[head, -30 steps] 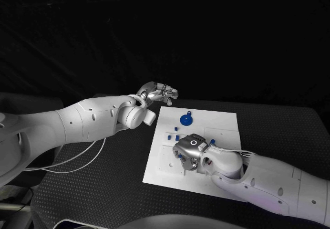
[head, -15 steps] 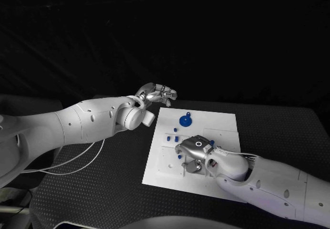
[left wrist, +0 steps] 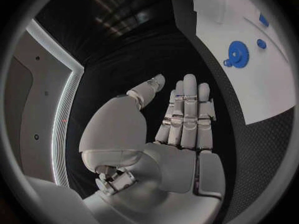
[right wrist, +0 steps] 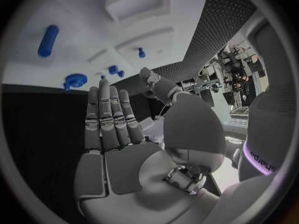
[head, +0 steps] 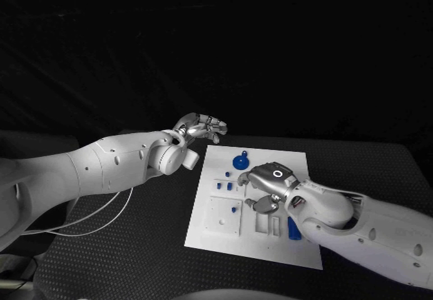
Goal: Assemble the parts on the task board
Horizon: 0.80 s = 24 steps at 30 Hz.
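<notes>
My left hand (head: 204, 125) hovers just off the far left corner of the task board (head: 209, 230), over the dark surface (head: 126, 237). Its fingers (left wrist: 187, 109) are stretched out side by side with the thumb apart, and they hold nothing.

The white board lies in the middle of the surface. A blue gear (head: 241, 161) sits near its far edge, with small blue pegs (head: 224, 184) closer to me, left of centre, and one more small blue piece (head: 234, 210) in the raised block below them. A long blue cylinder (head: 293, 227) lies toward the board's near right side.

My right hand (head: 267, 185) hangs over the board's centre, just right of the pegs. Its fingers (right wrist: 109, 115) are also straight, close together, thumb spread aside, gripping nothing.
</notes>
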Motion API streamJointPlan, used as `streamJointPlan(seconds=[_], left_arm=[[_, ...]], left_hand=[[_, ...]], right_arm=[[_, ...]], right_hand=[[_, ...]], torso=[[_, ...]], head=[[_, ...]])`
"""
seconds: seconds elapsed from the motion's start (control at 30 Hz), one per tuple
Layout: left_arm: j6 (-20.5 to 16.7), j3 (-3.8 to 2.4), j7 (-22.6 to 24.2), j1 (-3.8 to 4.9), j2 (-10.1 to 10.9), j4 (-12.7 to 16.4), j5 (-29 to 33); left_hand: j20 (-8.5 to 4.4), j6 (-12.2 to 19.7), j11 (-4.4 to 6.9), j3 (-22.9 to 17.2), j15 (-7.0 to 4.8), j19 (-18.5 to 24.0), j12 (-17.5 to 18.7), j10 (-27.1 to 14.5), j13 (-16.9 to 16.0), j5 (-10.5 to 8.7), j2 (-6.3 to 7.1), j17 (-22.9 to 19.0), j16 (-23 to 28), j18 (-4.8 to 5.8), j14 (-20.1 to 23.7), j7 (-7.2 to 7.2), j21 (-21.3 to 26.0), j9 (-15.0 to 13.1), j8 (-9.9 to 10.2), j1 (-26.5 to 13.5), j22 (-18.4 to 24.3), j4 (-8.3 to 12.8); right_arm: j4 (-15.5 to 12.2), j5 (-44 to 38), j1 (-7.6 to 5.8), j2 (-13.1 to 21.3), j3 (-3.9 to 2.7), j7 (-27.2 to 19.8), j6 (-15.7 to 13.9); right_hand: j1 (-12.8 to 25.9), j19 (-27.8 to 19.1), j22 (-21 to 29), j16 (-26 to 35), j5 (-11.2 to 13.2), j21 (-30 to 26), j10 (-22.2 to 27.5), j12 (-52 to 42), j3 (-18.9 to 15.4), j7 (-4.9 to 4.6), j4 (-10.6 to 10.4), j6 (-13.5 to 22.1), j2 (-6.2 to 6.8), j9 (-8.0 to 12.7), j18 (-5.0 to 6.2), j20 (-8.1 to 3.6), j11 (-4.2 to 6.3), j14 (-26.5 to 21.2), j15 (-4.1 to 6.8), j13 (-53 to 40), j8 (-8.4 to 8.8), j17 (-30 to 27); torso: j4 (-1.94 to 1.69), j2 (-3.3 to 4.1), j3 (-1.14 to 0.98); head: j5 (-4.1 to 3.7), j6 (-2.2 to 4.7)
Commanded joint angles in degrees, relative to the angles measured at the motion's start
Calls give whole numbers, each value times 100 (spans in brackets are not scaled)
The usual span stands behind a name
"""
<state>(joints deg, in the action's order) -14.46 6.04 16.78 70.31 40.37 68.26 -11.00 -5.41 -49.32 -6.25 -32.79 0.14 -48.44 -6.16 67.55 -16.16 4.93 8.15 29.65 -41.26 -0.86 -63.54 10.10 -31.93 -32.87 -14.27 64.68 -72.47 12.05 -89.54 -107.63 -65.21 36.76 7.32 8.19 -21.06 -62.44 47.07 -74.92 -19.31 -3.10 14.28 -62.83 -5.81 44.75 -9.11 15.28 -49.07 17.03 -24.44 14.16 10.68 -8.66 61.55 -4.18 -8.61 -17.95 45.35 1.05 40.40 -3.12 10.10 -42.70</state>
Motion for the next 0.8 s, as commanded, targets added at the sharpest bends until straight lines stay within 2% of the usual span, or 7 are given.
streamJointPlan(seconds=[0.03, 0.1, 0.2, 0.27, 0.43, 0.63, 0.8], left_arm=[[80, -4, 82, 14, 11, -11, 37], [82, -4, 88, 13, 12, -26, 37], [85, -4, 91, 13, 2, -52, 37], [88, -4, 97, 13, -2, -61, 37], [95, -4, 97, 13, -6, -71, 37], [104, -4, 102, 12, -14, -82, 37], [105, -3, 101, 12, -14, -87, 37]], left_hand=[[0, 28, 0, 7, 12, -33, 20, -20, 5, 19, 23, 11, 27, -43, -32, -10, 39, 3, 23, -8, -10, -11], [0, 25, 1, 6, 12, -33, 18, -17, 5, 19, 23, 13, 29, -43, -33, -10, 41, 2, 21, -6, -11, -11], [0, 23, 1, 6, 12, -35, 16, -15, 4, 19, 23, 16, 30, -43, -35, -11, 42, 1, 19, -6, -13, -12], [1, 22, 2, 7, 12, -35, 15, -14, 4, 19, 23, 17, 31, -43, -35, -11, 42, 0, 18, -6, -14, -13], [1, 19, 2, 6, 11, -37, 13, -12, 4, 19, 21, 20, 33, -43, -37, -12, 44, -1, 16, -5, -15, -14], [1, 19, 3, 6, 11, -37, 12, -11, 3, 19, 22, 23, 35, -43, -37, -13, 45, -1, 15, -4, -17, -14], [1, 19, 3, 6, 11, -38, 12, -11, 4, 19, 21, 24, 36, -43, -38, -13, 46, -2, 15, -5, -17, -15]], right_arm=[[-161, 427, -160, 248, -80, -65, 220], [-164, 491, -280, 384, -98, -59, 529], [-100, 500, -394, 541, -100, -27, 834], [-35, 496, -419, 607, -100, -21, 959], [217, 362, -422, 615, -98, 62, 1338], [495, 312, -395, 490, -78, 51, 1427], [609, 315, -332, 426, -69, 11, 1377]], right_hand=[[-48, 88, -146, -44, 32, 74, -107, -54, 50, 18, -21, -54, 12, -12, 16, -13, 44, 98, 48, -3, -30, 32], [-18, 141, -147, -69, 31, 125, -137, -63, 38, 31, -34, -49, 8, -14, 33, -20, 55, 160, 80, 9, -38, 56], [68, 194, -145, -94, 27, 185, -140, -56, -49, 44, -35, -24, 9, -9, 50, -25, 52, 226, 111, 36, -36, 87], [110, 194, -142, -91, 28, 204, -146, -54, -111, 51, -22, -2, 9, -3, 54, -24, 53, 237, 119, 52, -29, 99], [215, 104, -134, -24, 23, 209, -24, 29, -305, 88, 50, 93, 12, 23, 45, -12, 24, 172, 88, 135, 5, 112], [300, -43, -131, 67, 25, 184, 187, 147, -478, 150, 90, 202, 17, 42, 18, 9, -37, 56, 29, 249, 33, 117], [300, -61, -132, 82, 29, 183, 210, 157, -490, 150, 87, 210, 15, 40, 15, 11, -51, 36, 19, 266, 30, 118]], torso=[[17, -4, -1], [23, -6, -3], [29, -14, -3], [22, -12, -3], [26, -8, -12], [13, -3, -13], [5, -2, -10]], head=[[-64, 85], [-94, 116], [-118, 140], [-156, 163], [-162, 174], [-176, 166], [-172, 154]])
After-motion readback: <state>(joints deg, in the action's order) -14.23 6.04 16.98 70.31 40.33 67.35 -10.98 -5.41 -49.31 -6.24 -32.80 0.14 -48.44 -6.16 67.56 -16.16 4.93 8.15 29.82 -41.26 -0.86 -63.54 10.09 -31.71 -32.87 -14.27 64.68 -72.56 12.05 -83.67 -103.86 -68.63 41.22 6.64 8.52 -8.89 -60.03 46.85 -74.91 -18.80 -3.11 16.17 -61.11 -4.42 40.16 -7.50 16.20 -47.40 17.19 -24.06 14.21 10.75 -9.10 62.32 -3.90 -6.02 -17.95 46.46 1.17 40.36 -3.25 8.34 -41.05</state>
